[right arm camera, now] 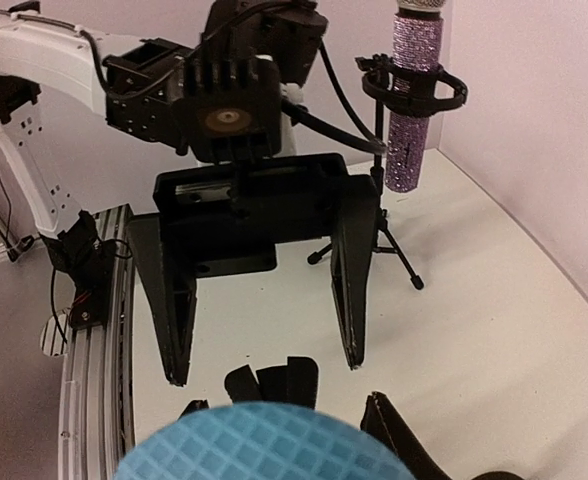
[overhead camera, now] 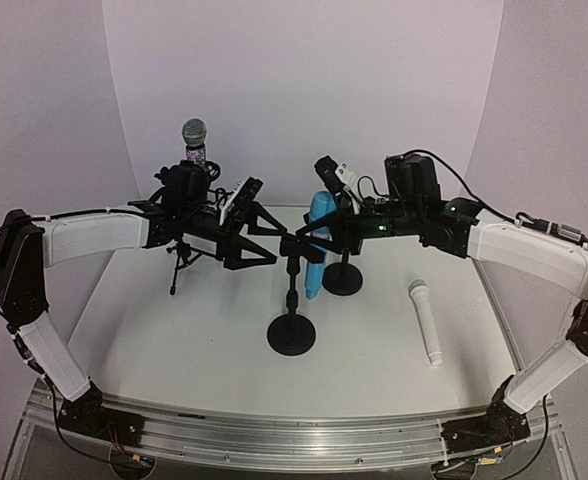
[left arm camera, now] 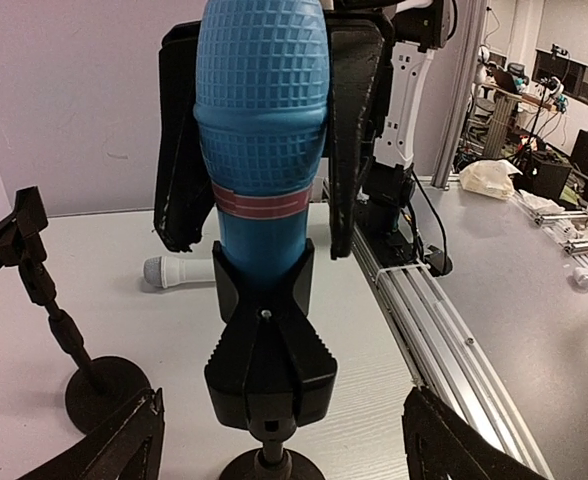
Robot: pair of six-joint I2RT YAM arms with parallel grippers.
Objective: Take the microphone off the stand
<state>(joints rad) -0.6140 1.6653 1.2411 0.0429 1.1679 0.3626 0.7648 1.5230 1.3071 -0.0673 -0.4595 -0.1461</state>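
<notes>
The blue microphone (right arm camera: 259,445) is seen closest, its gridded head filling the bottom of the right wrist view (it is seated upright in the black clip (left arm camera: 269,360) of its stand). The right gripper (left arm camera: 259,250) is set around that head, one finger close along each side; whether they press cannot be told. The left gripper (right arm camera: 264,368) is spread wide, nothing gripped, its fingers flanking the clip

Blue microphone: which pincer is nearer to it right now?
Right. The right pincer straddles the blue microphone at its head, a finger on each side. The left pincer is open on the opposite side, facing it across a gap.
</notes>
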